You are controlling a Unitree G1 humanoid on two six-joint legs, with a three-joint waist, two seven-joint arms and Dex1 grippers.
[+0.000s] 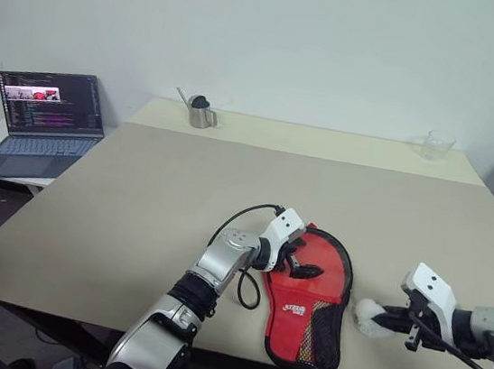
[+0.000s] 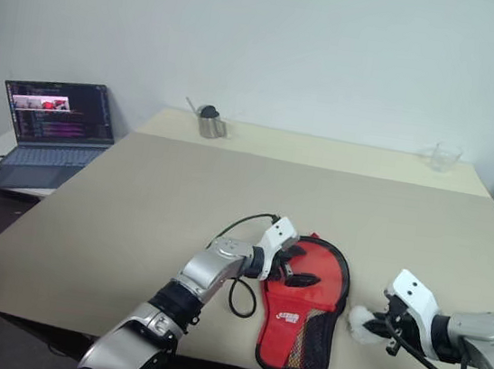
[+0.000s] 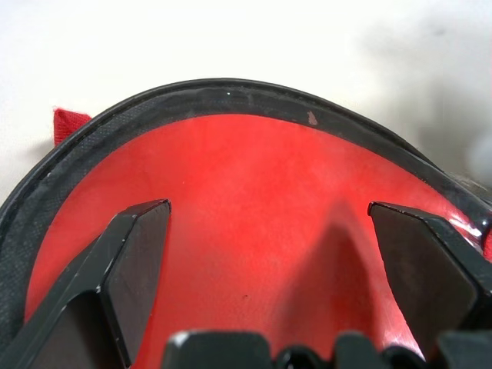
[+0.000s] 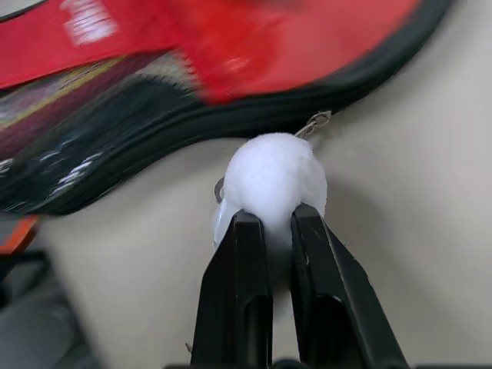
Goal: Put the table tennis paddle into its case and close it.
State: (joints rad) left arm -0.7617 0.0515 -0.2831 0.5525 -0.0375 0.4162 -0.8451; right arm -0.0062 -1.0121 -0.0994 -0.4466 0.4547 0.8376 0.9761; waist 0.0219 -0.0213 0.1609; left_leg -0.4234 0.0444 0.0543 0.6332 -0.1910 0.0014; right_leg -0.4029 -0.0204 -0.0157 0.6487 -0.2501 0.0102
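While not closed on anything, sits spread wide over the round red end of the case (image 1: 308, 306): left hand (image 1: 303, 260), both fingers splayed low over the red fabric. Cannot tell whether touching or just above. Judged to be there as a hold-down, so the soft pouch stays put when the zip is pulled.

Right hand (image 1: 386, 319): pressed together, pinching a white fluffy pom-pom (image 4: 273, 181) just beside the case's right edge. Appears tied to the zip pull by a small ring, hence probably a grip for running the zip round the black rim.

Case: flat on the bench (image 1: 183, 185), near the front edge, red side with mesh pocket and white logo up. Long axis runs roughly straight away from the robot; round end points to the far side, narrow handle end to the near edge.

Table tennis paddle: not distinguishable from the case; no wooden handle on show. Presumably already inside, unconfirmed.
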